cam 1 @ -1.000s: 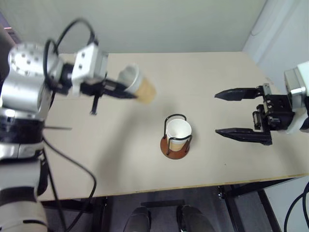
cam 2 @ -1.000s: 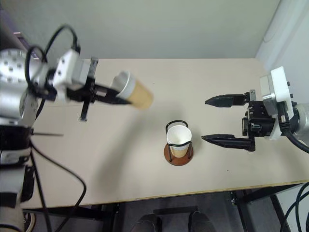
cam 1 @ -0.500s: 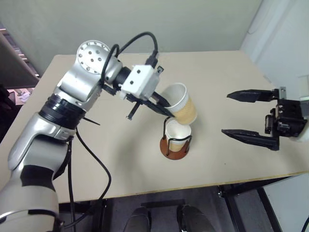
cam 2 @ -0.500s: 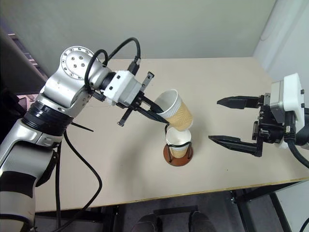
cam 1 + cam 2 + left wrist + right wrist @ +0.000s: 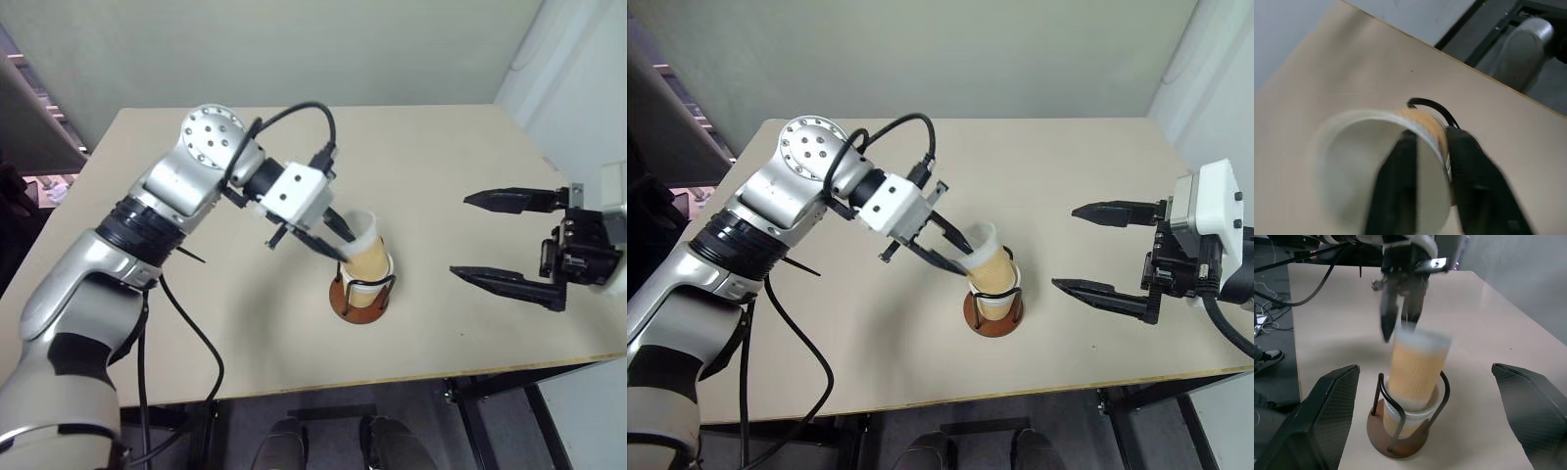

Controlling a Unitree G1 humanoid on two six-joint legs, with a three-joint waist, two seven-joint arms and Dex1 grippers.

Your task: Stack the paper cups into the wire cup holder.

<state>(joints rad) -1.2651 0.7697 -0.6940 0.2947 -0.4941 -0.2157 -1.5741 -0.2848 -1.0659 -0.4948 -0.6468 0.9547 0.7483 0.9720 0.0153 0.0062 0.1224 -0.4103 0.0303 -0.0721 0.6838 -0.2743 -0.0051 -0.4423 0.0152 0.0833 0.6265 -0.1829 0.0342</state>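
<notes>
- My left gripper (image 5: 958, 257) has one finger inside the upper cup (image 5: 988, 260) and one outside; whether the jaws grip or have let go, I cannot tell.
- That cup sits partway in the lower cup (image 5: 1406, 417), tilted toward my left arm, inside the wire cup holder (image 5: 359, 299) on the table (image 5: 470, 176).
- My right gripper (image 5: 502, 242), jaws wide and empty, waits well apart.

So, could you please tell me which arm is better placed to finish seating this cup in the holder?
Left. Its gripper has one finger inside the upper paper cup, already entering the cup in the wire cup holder. The right gripper waits open, off to the side.
</notes>
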